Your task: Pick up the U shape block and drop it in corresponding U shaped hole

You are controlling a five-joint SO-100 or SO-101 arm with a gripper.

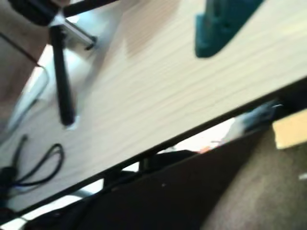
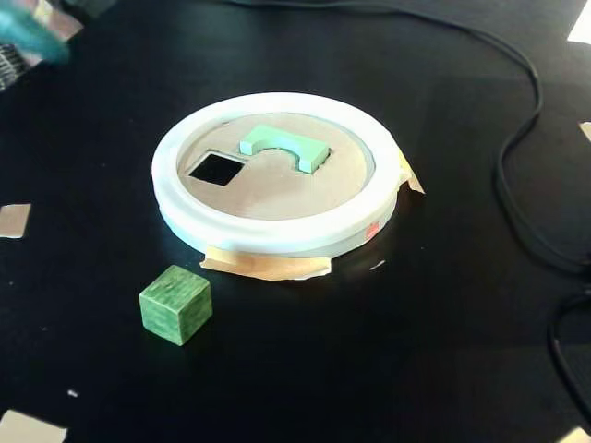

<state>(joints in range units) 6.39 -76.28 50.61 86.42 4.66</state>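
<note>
**One mint block on the disc, one green cube off it**

One black surface [image 2: 443,351] fills the fixed view, matte and dark, with daylight glare along its far side; the white ring [image 2: 277,235] serves as landmark here; inside the ring lies a tan cardboard disc [image 2: 277,189]; the U shape block [image 2: 284,147] sits on the far part of that disc, seemingly over the U shaped hole, with its notch toward the camera and its top raised above the cardboard, so the hole itself is not visible and I cannot tell how far the block has dropped; left of the block, still inside the ring, one square cutout [image 2: 217,168] shows dark and open.

Near the ring's front edge and to its left stands one darker green cube [image 2: 175,304], clear of the ring; strips of tan tape [image 2: 268,267] stick out from under the ring at front and right; one black cable [image 2: 517,175] curves past the ring's right side, well apart from it; a few tan scraps dot the surface's edges.

The wrist view is blurred; it shows a pale wood-grain tabletop [image 1: 158,91], floor beyond its edge, and a teal gripper [image 1: 221,26] part at the top; whether the pincer is released or clenched I cannot tell.
</note>
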